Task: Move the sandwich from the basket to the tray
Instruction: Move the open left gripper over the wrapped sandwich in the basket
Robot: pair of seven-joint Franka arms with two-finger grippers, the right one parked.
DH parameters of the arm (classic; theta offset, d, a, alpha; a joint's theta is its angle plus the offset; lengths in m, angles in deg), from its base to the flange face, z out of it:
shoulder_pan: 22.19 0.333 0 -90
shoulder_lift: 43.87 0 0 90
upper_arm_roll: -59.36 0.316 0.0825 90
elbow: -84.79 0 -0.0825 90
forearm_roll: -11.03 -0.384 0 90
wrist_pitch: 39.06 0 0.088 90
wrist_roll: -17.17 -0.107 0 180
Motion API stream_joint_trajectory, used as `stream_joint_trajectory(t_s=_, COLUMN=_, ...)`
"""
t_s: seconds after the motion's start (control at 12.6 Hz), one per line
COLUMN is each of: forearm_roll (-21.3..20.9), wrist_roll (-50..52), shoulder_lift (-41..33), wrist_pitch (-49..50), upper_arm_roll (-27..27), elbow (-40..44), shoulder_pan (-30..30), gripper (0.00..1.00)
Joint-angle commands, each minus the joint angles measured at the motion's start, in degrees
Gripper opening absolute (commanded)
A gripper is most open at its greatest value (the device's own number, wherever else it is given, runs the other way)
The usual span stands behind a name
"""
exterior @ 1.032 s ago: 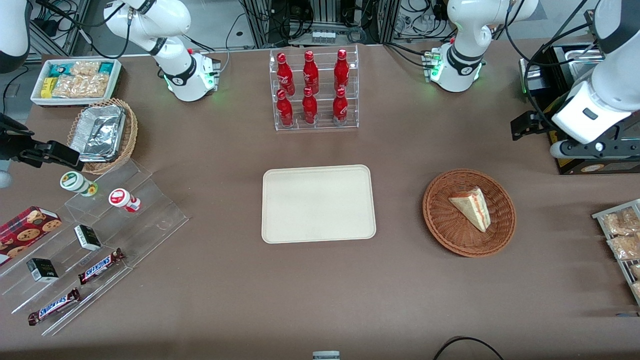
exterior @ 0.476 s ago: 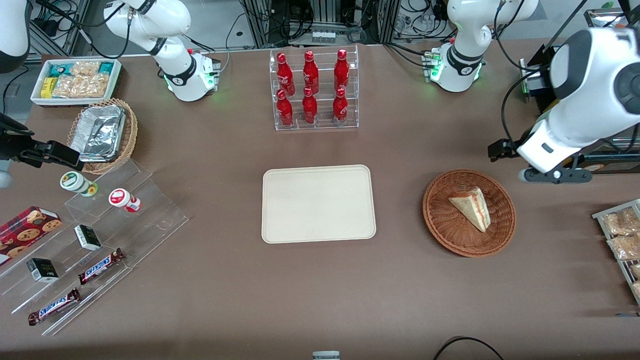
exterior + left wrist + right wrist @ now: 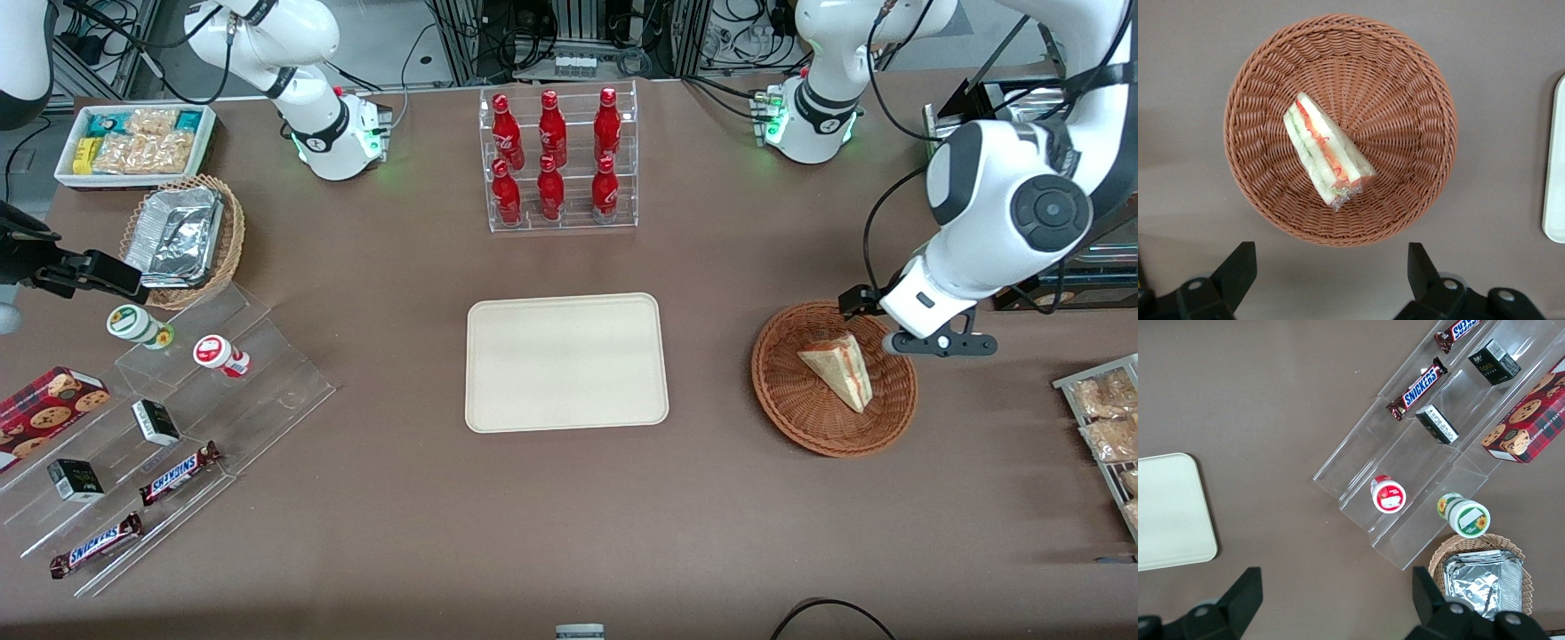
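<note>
above the basket (image 3: 1338, 130) — gripper (image 3: 1331, 280) spread, sandwich (image 3: 1327, 152) inside.

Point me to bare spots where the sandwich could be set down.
The tray is bare across its whole surface. Open table lies between tray and basket, and between tray and bottle rack. Crowded: the stepped snack stand toward the parked arm's end. The tool hangs open above the basket's rim, sandwich untouched.

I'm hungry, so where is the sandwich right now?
The sandwich lies in the round brown basket, toward the working arm's end of the table, beside the tray. The open gripper hovers above the basket's rim, not touching the sandwich.
</note>
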Motion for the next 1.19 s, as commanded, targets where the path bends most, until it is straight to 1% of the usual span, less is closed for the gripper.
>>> stream_joint_trajectory(t_s=0.0, forearm_roll=-1.04, wrist_roll=-0.22, shoulder_lift=0.17, wrist_pitch=-5.61, upper_arm_roll=-0.1, elbow=-3.73, shoulder_pan=0.23, gripper=1.0)
stream_joint_trajectory(t_s=0.24, forearm_roll=-1.04, wrist_roll=-0.04, shoulder_lift=0.34, wrist_pitch=-12.29, upper_arm_roll=-0.02, elbow=-8.22, shoulder_pan=0.59, gripper=1.0)
stream_joint_trajectory(t_s=0.48, forearm_roll=-1.04, wrist_roll=2.06, shoulder_lift=2.1, wrist_pitch=-14.86, upper_arm_roll=0.16, elbow=-8.84, shoulder_pan=0.76, gripper=1.0)
stream_joint_trajectory(t_s=0.71, forearm_roll=-1.04, wrist_roll=9.95, shoulder_lift=2.37, wrist_pitch=-15.91, upper_arm_roll=0.16, elbow=-9.28, shoulder_pan=0.76, gripper=1.0)
stream_joint_trajectory(t_s=1.11, forearm_roll=-0.95, wrist_roll=30.69, shoulder_lift=4.38, wrist_pitch=-18.28, upper_arm_roll=0.16, elbow=-9.37, shoulder_pan=0.76, gripper=1.0)
